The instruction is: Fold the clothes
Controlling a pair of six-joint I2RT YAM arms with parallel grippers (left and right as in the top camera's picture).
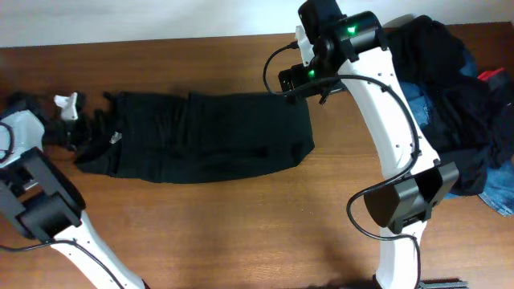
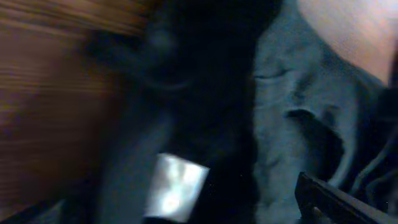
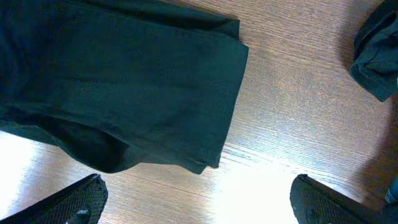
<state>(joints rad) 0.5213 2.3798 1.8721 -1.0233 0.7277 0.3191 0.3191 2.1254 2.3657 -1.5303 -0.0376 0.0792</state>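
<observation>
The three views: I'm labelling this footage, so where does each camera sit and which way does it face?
Overhead: above the table, looking straight down on black trousers, a clothes pile, left arm and right arm.
Left wrist: close over dark fabric, blurred; one finger shows.
Right wrist: above the trousers' end, looking down; open right pincer at bottom.
Shared: overhead and right wrist both show the trousers.
</observation>
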